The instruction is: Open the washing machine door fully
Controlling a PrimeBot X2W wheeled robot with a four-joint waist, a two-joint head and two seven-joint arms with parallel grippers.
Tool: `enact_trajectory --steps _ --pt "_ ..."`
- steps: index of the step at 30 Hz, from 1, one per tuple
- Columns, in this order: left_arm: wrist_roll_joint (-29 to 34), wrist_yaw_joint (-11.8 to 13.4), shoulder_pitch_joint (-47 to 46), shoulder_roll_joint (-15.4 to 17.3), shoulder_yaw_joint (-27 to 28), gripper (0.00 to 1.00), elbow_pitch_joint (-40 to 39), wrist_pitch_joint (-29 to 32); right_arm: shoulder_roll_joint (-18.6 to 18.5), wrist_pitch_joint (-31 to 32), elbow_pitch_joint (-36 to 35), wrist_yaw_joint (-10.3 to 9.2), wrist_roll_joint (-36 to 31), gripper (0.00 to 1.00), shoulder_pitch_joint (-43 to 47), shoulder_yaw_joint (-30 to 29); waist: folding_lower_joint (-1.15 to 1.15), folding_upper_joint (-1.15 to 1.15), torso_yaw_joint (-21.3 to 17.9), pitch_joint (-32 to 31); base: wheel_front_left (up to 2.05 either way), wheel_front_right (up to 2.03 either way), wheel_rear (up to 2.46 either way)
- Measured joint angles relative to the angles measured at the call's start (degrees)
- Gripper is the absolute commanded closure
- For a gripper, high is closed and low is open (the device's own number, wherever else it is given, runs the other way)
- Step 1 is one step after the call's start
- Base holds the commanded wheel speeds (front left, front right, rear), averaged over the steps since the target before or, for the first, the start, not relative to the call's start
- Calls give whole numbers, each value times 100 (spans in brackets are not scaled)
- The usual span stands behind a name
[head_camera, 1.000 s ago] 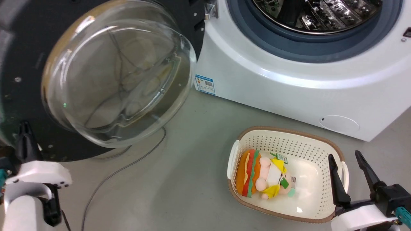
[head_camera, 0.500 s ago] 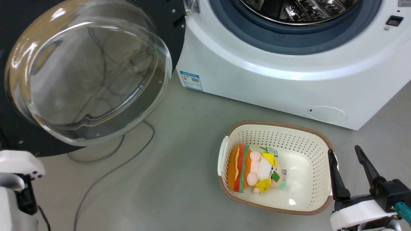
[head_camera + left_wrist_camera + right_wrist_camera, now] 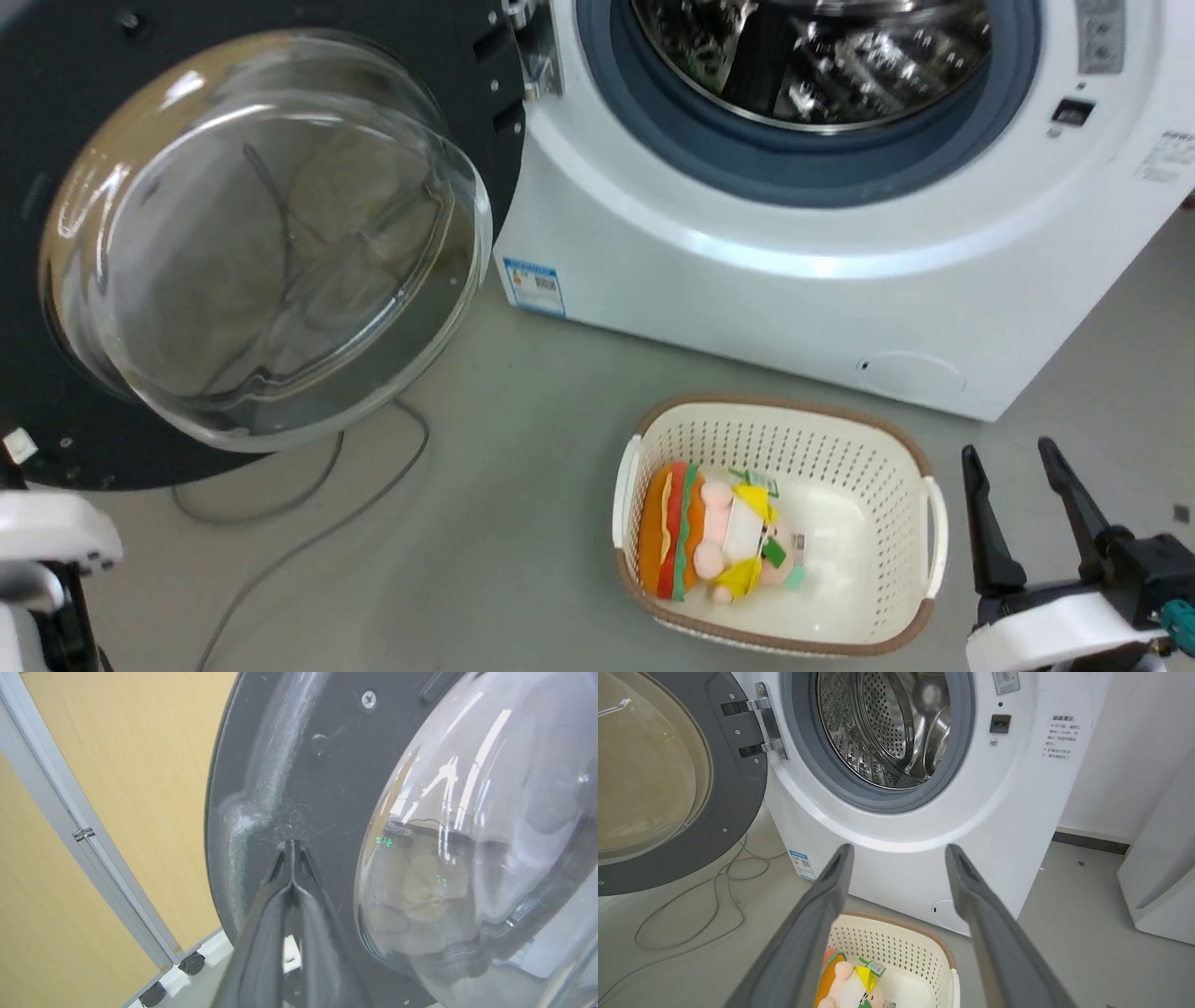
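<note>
The washing machine door [image 3: 261, 243], black with a bulging clear glass bowl, stands swung wide open to the left of the white washing machine [image 3: 747, 280]. The steel drum [image 3: 812, 56] is exposed. In the left wrist view my left gripper [image 3: 291, 845] is shut on nothing, its tips at the door's [image 3: 303, 765] dark inner face beside the glass. I cannot tell whether they touch it. My right gripper [image 3: 1007, 450] is open and empty at the lower right, beside the basket. Its wrist view looks between its fingers [image 3: 899, 851] at the machine [image 3: 924, 826] and door [image 3: 733, 802].
A cream perforated basket [image 3: 896, 448] with a burger plush toy [image 3: 700, 546] sits on the grey floor before the machine. A grey cable [image 3: 308, 532] loops under the door. A yellow panel on casters [image 3: 93, 788] stands behind the door. A white appliance [image 3: 1162, 891] stands at the right.
The head camera has shifted, showing more of the drum. My left gripper's dark fingers, seen by the door's lower left edge a second ago, have left the head view. The right gripper stays open.
</note>
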Motion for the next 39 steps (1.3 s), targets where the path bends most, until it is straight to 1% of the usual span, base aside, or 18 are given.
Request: enact_trajectory --steps 4,12,20,26,30,31,32,33,34,36,39 --pt "102 -124 325 -176 -73 100 -400 0 0 0 5 0 65 0 136 -2 0 0 -34 -271 0 0 0" --pt "242 -413 750 -519 -499 100 -1181 0 1 0 -80 0 159 0 288 -34 0 0 -115 -749 0 0 0" --pt "294 -621 1211 -861 -949 100 -1719 0 1 1 -341 0 304 0 471 -38 -1 0 -344 -1032 0 0 0" --pt "276 -765 1480 -1063 -1378 100 -1867 0 0 0 -485 0 354 0 542 -69 -1 0 -603 -1139 0 0 0" --pt "166 -810 1597 -1188 -1582 100 -1816 0 1 0 -532 0 354 0 598 -46 0 0 -812 -1173 0 0 0" --pt "166 -810 1619 -1193 -1625 92 -1793 0 1 1 -537 0 354 0 600 -36 -1 0 -866 -1177 0 0 0" --pt "163 -818 1647 -1200 -1656 64 -1780 0 1 0 -539 0 354 0 603 -31 -1 0 -922 -1180 0 0 0" --pt "157 -836 1684 -1206 -1680 15 -1777 0 2 1 -543 0 355 0 604 -29 0 0 -981 -1183 0 0 0" --pt "154 -842 1716 -1215 -1702 0 -1773 0 2 0 -544 0 364 0 606 -25 -1 0 -1039 -1185 0 0 0" --pt "160 -834 1773 -1228 -1747 0 -1763 0 1 0 -548 0 388 0 610 -9 -1 0 -1155 -1187 0 0 0" --pt "197 -759 1861 -1259 -1819 0 -1763 0 1 0 -552 0 389 0 620 12 -1 0 -1315 -1185 0 0 0"
